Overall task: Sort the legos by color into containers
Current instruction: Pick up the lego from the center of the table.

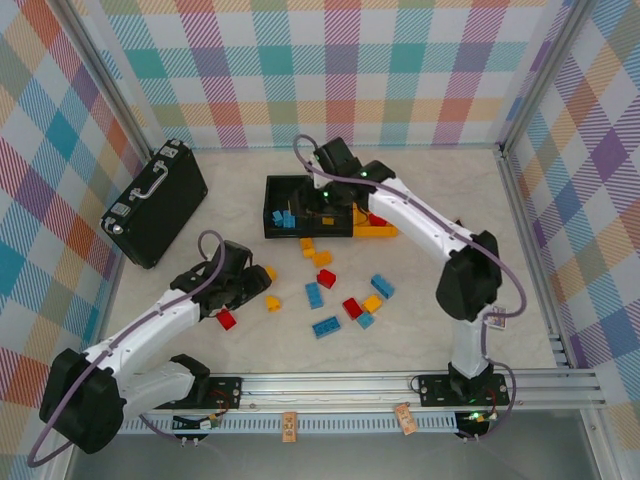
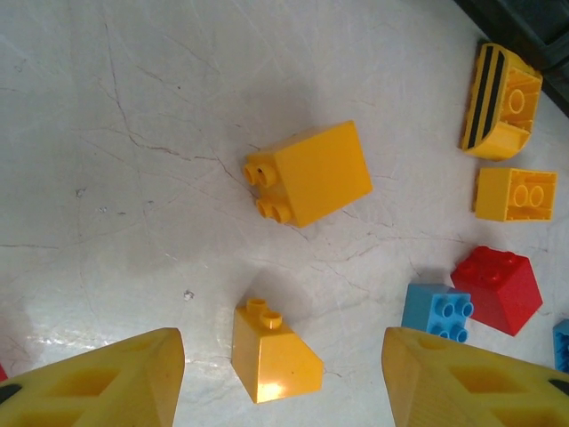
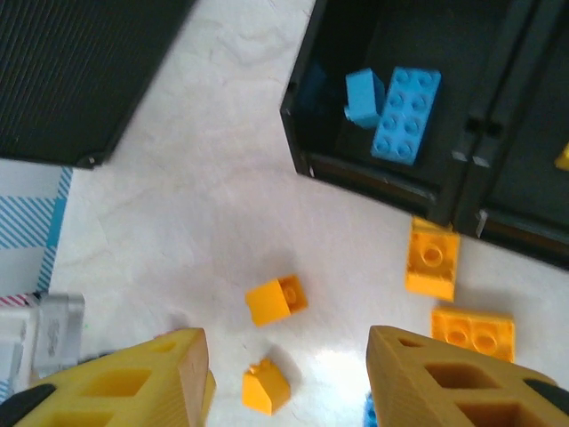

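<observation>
Loose legos lie mid-table: yellow (image 1: 322, 258), red (image 1: 326, 279), blue (image 1: 326, 326). My left gripper (image 1: 245, 288) hangs low and open. A yellow sloped brick (image 2: 271, 356) sits on the table between its fingers (image 2: 124, 374), touching neither. A second yellow brick (image 2: 311, 173) lies just beyond. My right gripper (image 1: 322, 205) hovers open and empty over the containers. Below it, the left black bin (image 3: 302, 133) holds two blue bricks (image 3: 404, 111). A second black bin (image 3: 524, 178) adjoins it, and the yellow bin (image 1: 385, 232) stands to their right.
A larger black case (image 1: 155, 203) with a handle lies at the back left. A red brick (image 1: 227, 319) sits close by my left wrist. Metal frame rails line the right side and near edge. Checkered walls enclose the table.
</observation>
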Robot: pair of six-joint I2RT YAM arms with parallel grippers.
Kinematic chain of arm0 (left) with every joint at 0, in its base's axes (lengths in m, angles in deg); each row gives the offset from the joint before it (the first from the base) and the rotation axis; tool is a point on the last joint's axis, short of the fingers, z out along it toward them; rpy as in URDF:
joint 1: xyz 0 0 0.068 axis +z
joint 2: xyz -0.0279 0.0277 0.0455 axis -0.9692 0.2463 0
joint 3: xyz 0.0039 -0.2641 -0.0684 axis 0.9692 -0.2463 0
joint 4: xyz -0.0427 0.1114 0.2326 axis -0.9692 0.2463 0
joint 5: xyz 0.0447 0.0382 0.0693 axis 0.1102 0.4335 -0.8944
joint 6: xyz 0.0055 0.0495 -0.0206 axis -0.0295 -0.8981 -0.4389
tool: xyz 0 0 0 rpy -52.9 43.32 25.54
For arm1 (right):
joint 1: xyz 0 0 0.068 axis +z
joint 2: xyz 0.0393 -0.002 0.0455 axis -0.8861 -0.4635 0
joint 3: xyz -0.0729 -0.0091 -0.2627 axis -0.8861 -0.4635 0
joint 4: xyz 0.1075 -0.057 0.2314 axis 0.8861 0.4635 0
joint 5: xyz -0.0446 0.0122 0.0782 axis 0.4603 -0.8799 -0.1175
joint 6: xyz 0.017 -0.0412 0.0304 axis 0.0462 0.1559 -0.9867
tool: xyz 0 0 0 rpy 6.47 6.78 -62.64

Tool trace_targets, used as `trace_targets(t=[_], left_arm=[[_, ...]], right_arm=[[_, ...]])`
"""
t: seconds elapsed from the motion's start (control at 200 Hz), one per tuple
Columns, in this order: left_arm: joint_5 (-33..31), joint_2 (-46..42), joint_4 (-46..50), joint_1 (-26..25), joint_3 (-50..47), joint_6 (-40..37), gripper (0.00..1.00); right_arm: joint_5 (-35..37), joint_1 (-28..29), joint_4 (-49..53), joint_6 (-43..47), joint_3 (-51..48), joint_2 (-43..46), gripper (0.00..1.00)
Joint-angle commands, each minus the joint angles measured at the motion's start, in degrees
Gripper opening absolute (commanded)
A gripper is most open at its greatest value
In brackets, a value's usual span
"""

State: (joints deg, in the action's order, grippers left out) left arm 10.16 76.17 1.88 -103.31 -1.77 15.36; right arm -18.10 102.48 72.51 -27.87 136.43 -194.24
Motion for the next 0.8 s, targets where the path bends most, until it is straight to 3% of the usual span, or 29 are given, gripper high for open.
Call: trace_targets(t=[0.0, 0.37, 0.605, 0.8], left_arm=[[-1.5, 2.1, 2.6, 0.4, 2.9, 0.0, 0.61], [-3.8, 15.8, 0.9, 0.2, 9.6, 0.6, 0.72], [-6.1, 24.7, 0.8, -0.1, 15.0, 2.2, 0.77], [-7.3, 30.2, 1.4, 0.0, 17.7, 3.7, 0.74]], right_arm=[[1.1, -0.1, -3.0, 1.2, -9.4, 4.8, 0.51], [2.8, -1.1, -4.6, -0.5, -33.8, 21.4, 0.57], [3.4, -1.4, -5.3, -2.5, -41.3, 25.5, 0.57], [3.1, -1.6, -6.7, -3.9, -43.8, 26.2, 0.57]])
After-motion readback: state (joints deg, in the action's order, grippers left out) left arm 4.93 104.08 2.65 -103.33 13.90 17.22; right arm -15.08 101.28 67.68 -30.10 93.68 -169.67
